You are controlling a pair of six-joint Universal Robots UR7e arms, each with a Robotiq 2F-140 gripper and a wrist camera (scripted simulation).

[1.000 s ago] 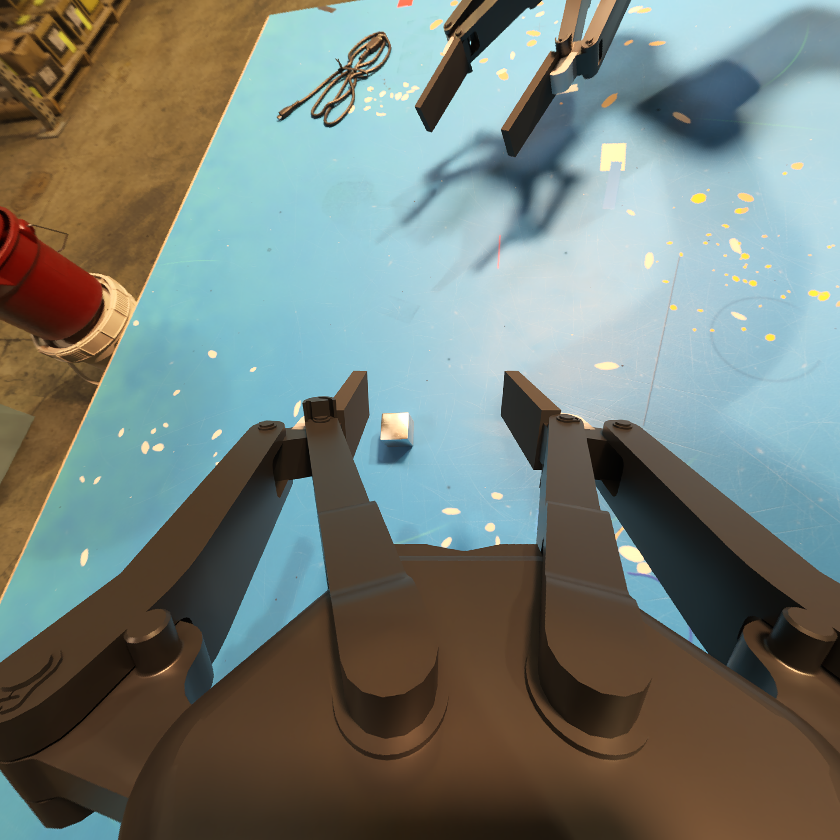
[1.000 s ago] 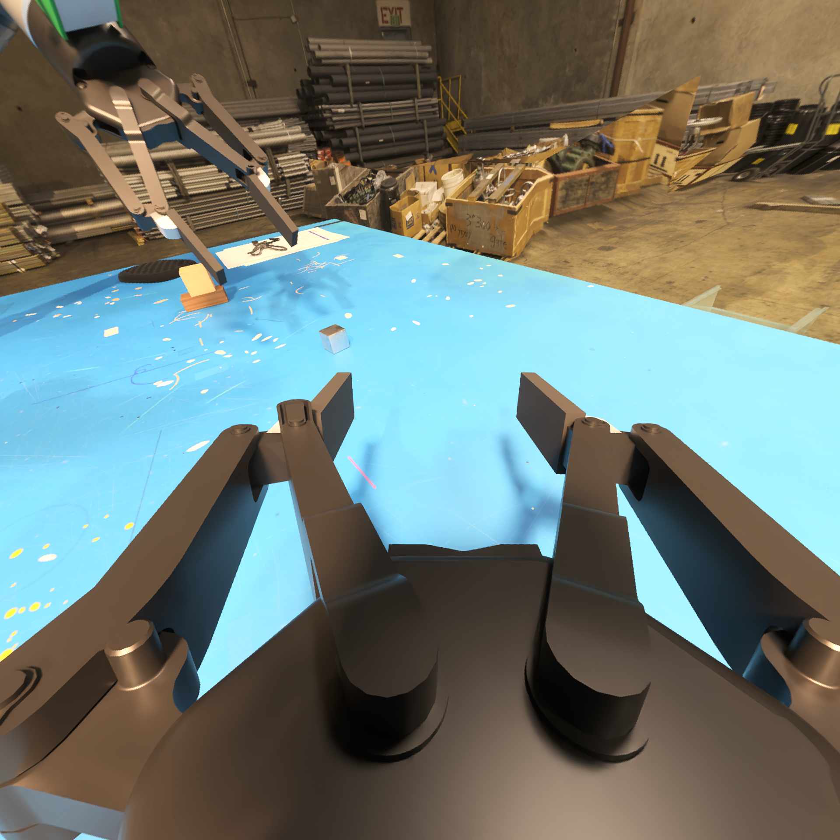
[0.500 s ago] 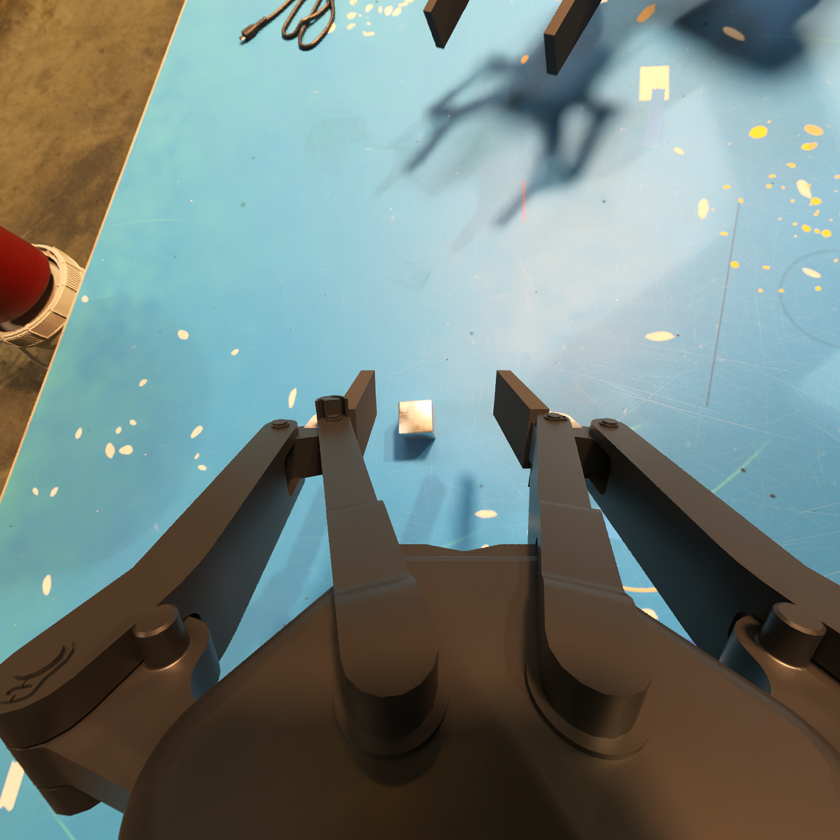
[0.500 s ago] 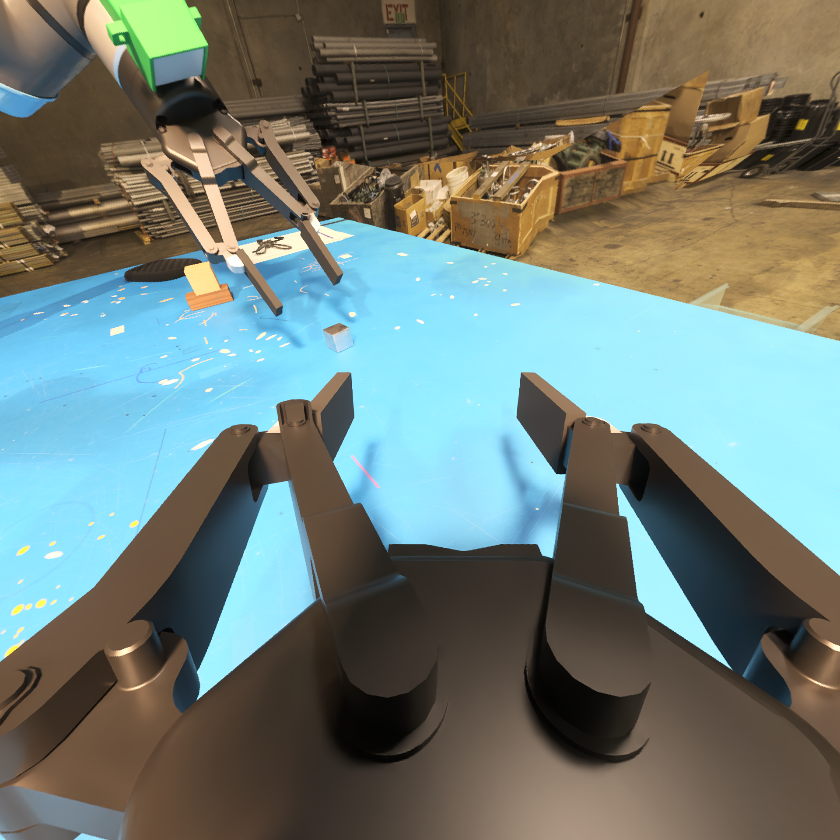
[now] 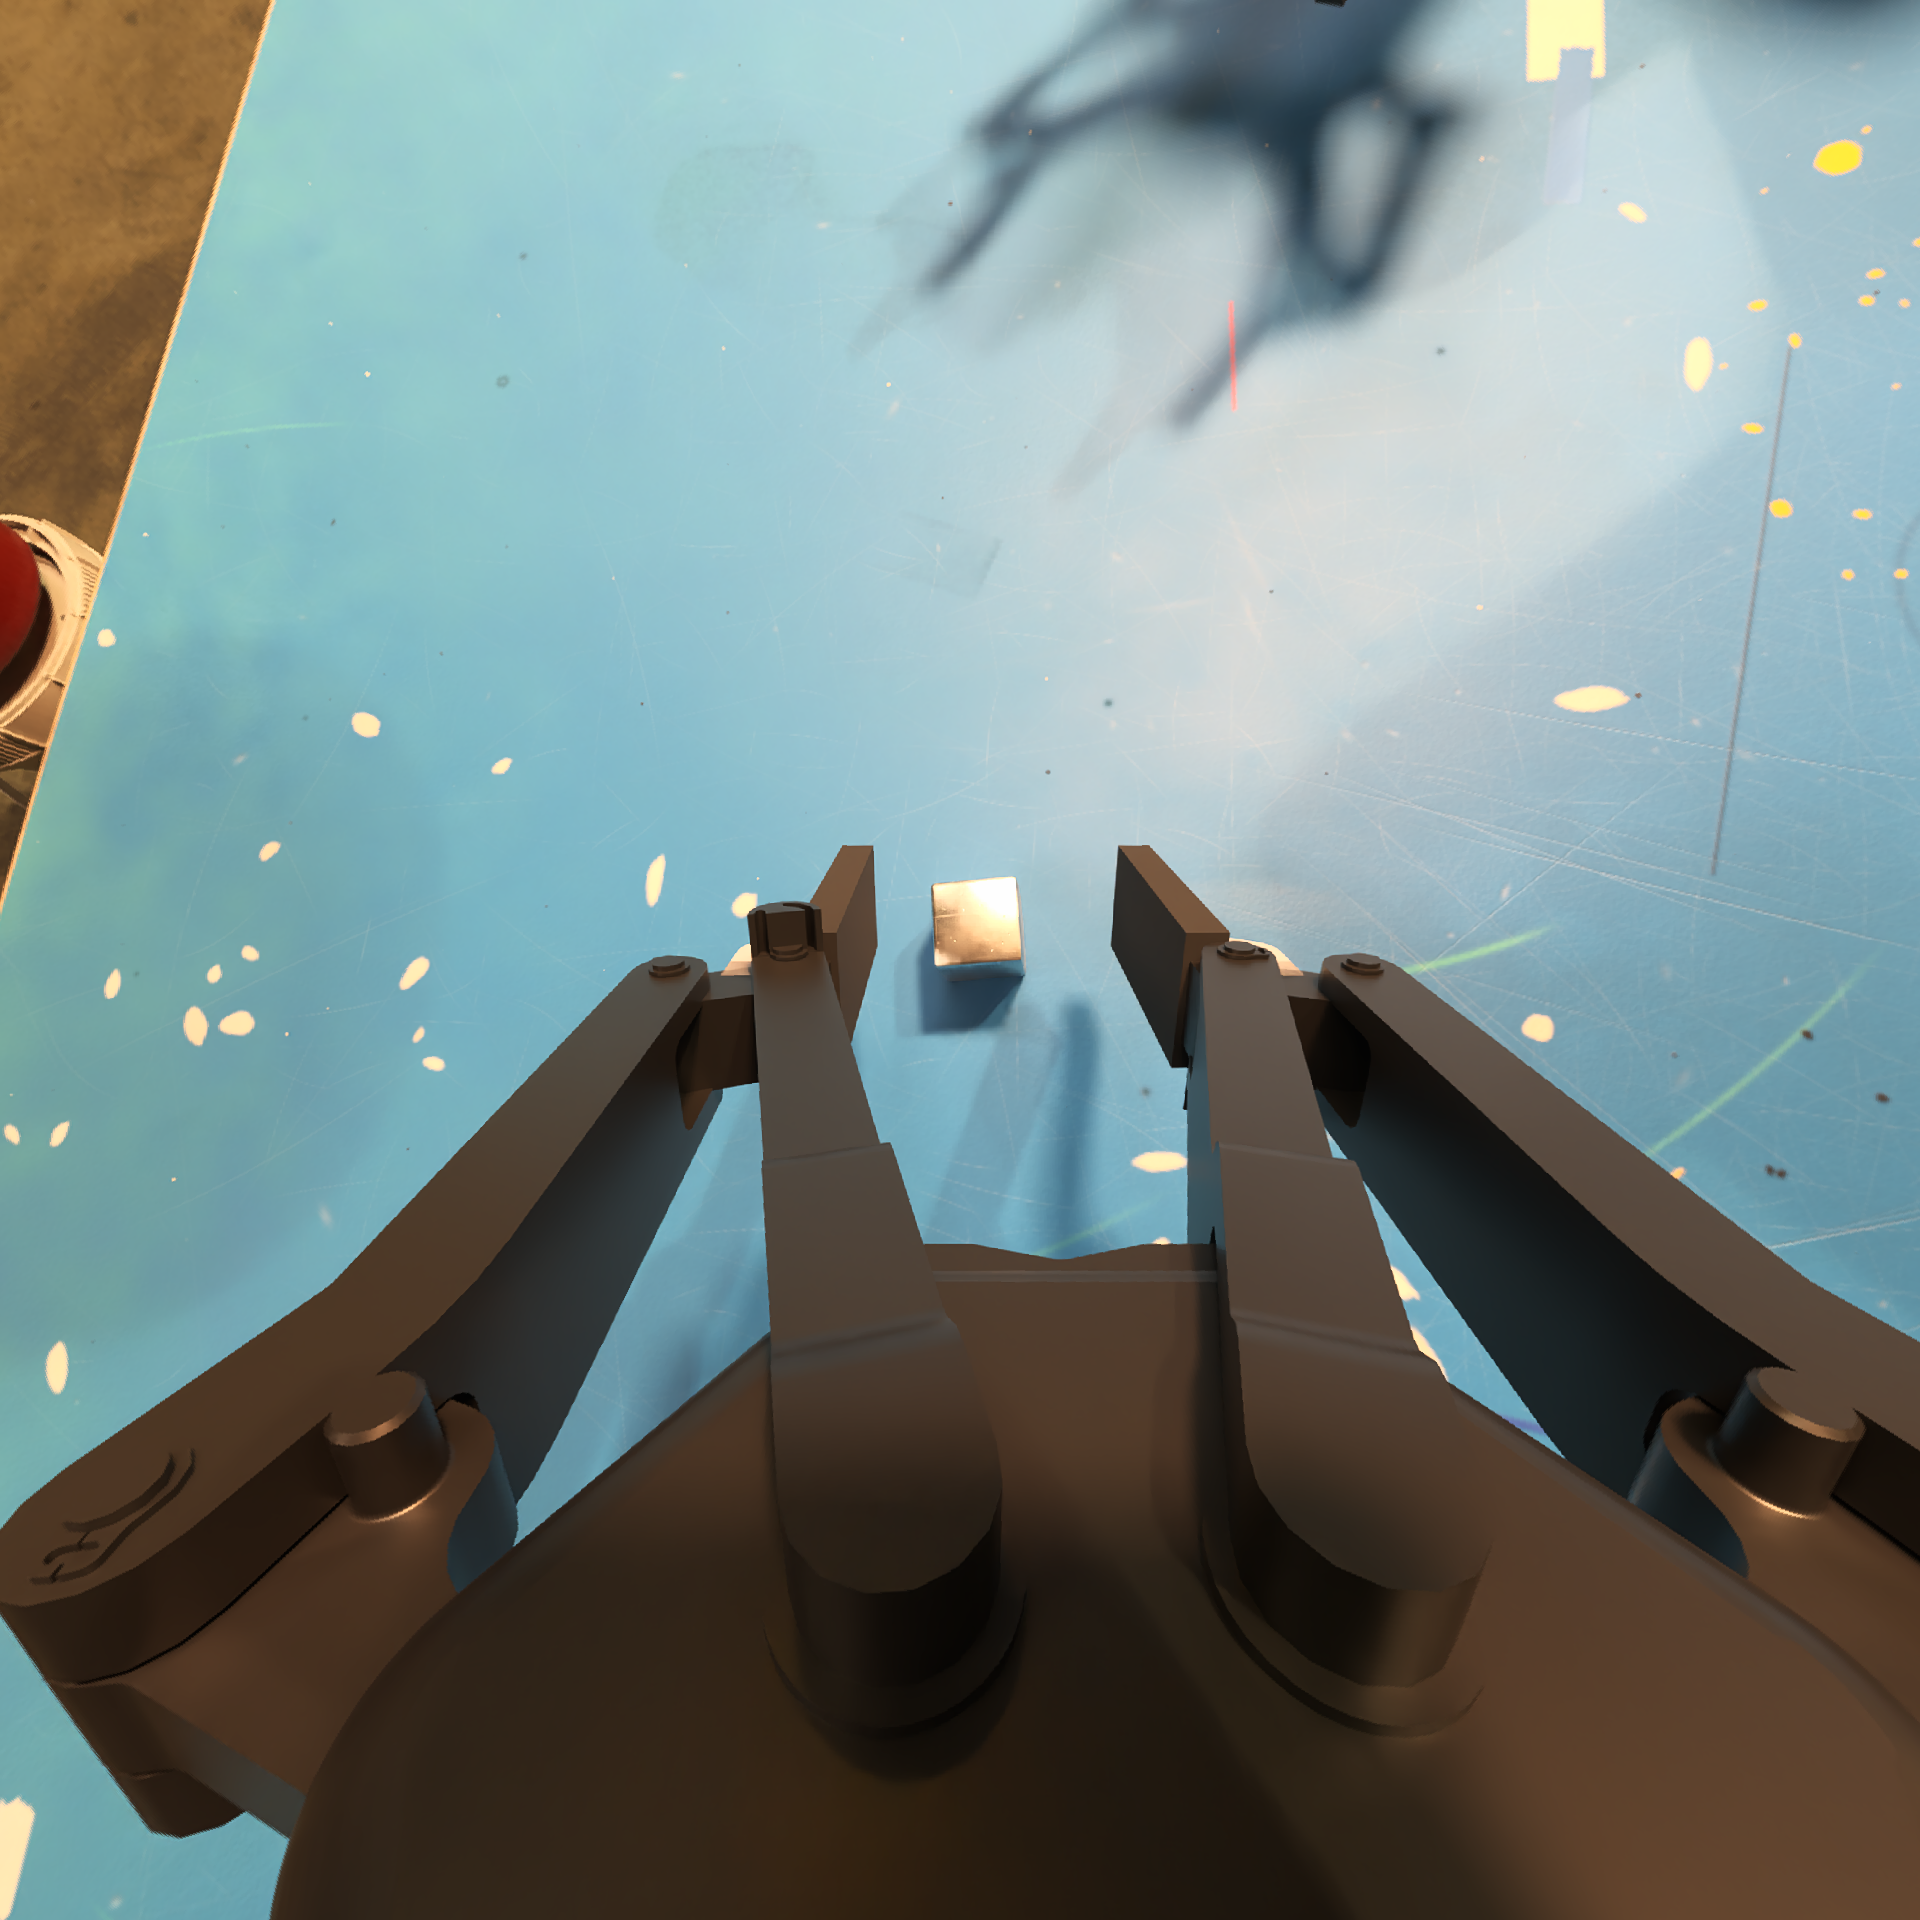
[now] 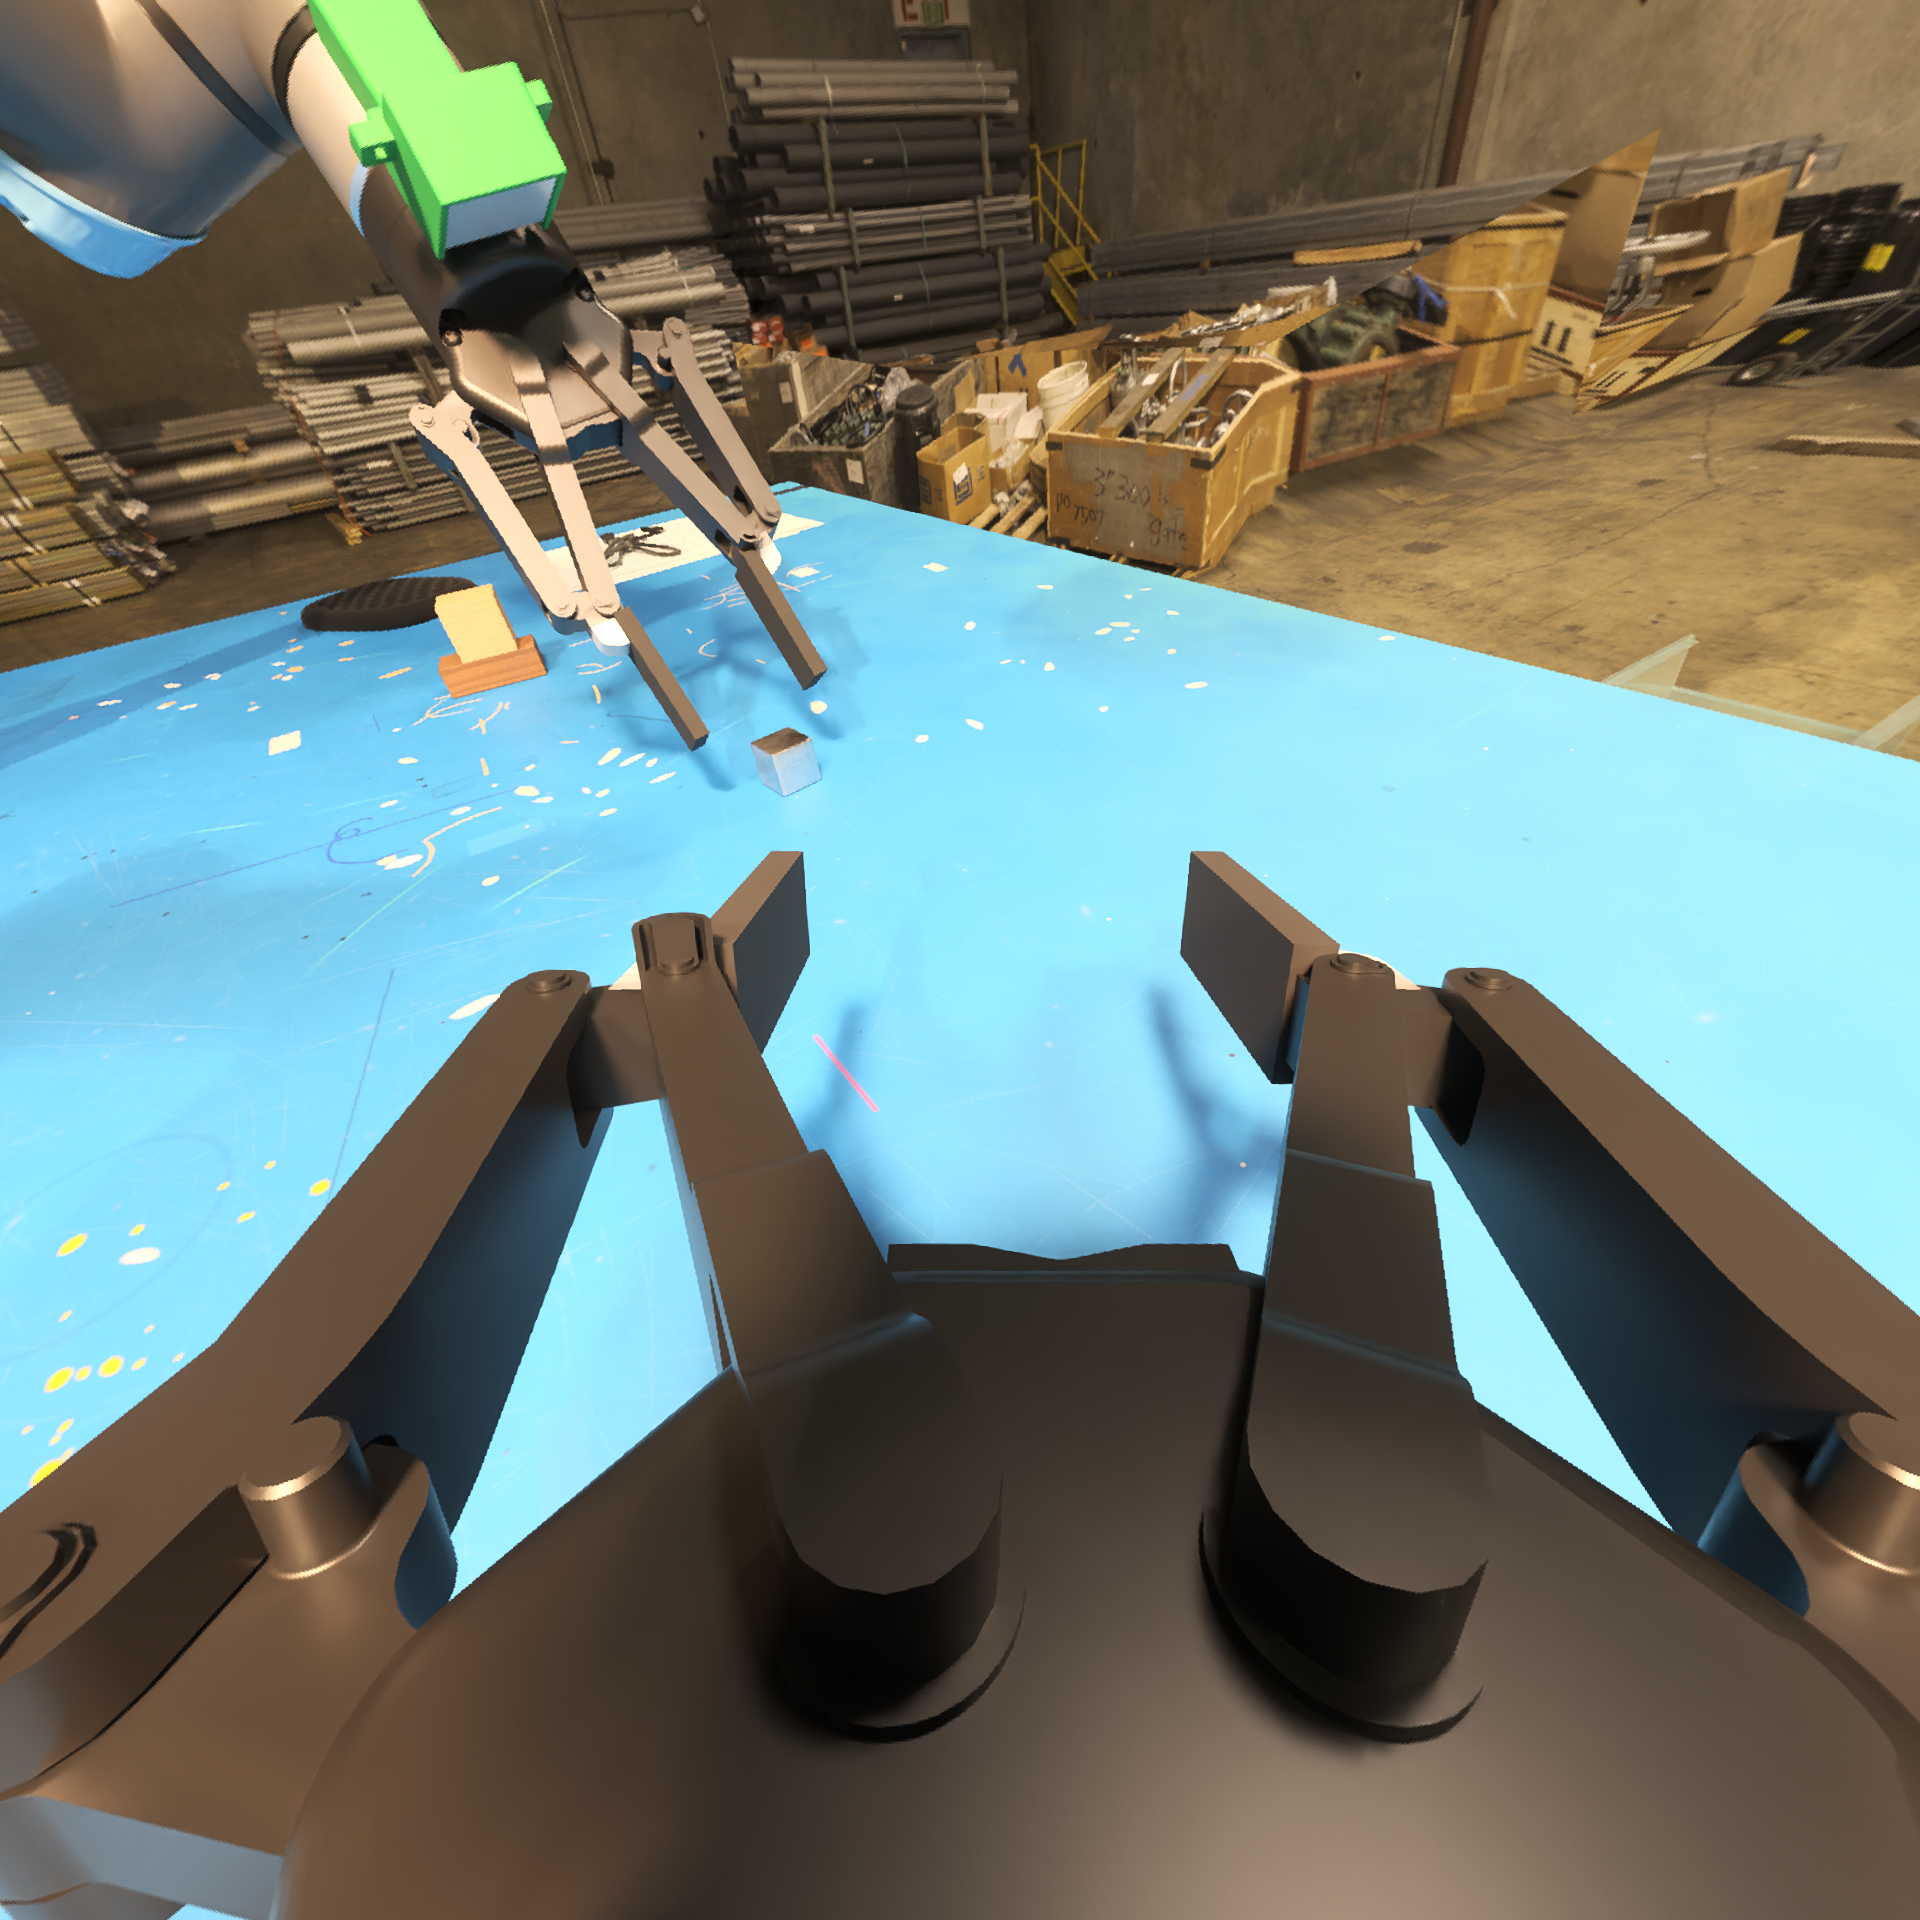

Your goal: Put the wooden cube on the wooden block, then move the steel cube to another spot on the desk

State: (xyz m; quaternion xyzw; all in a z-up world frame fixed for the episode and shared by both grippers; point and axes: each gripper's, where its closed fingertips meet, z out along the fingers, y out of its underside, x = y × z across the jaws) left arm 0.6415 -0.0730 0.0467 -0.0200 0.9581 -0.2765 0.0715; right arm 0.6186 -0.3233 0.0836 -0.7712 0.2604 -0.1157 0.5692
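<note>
The steel cube [image 5: 975, 921] sits on the blue desk, between the fingertips of my left gripper [image 5: 992, 914], which is open and a little above it. In the right wrist view the same cube [image 6: 787, 760] lies below the left gripper [image 6: 756, 712]. The pale wooden cube [image 6: 475, 620] rests on the reddish wooden block [image 6: 492, 666] farther back on the left. My right gripper [image 6: 995, 935] is open and empty, hovering over bare desk nearer the front.
The desk's left edge [image 5: 135, 436] runs close to the left gripper, with a red cylinder [image 5: 21, 613] beyond it on the floor side. A black oval pad [image 6: 384, 603] and a coiled cable [image 6: 639, 542] lie at the desk's far end. Crates and pipe stacks stand beyond.
My left gripper has come down and forward over the steel cube, which now sits between its fingertips. The right gripper has not moved.
</note>
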